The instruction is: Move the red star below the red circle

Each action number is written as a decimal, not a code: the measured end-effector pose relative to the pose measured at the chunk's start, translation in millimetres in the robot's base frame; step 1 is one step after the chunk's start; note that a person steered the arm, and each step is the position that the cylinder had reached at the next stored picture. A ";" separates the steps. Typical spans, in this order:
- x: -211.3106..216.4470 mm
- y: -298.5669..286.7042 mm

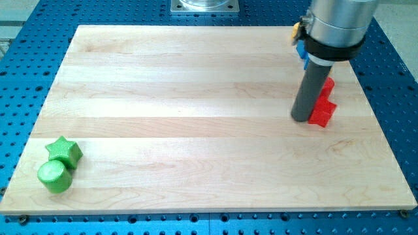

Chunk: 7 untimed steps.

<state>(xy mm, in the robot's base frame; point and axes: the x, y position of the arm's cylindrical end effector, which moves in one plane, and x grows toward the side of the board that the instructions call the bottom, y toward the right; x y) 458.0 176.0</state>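
My tip (301, 119) rests on the wooden board (196, 130), pressed against the red star (322, 112) at the star's 9 o'clock side. The tip is a bare rod end with nothing to open or close; it grips nothing, only touches. The red star sits near the board's right edge. At its 12 o'clock, just beside it, the red circle (328, 85) shows only as a sliver past my rod. Further toward 12 o'clock, a blue block (302, 49) and a yellow block (295, 27) peek out from behind my arm's housing; shapes unclear. Well apart, at the board's 8 o'clock corner, a green star (64, 150) touches a green cylinder (53, 176).
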 end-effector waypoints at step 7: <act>28.3 14.0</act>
<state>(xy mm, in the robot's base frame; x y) 486.3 190.1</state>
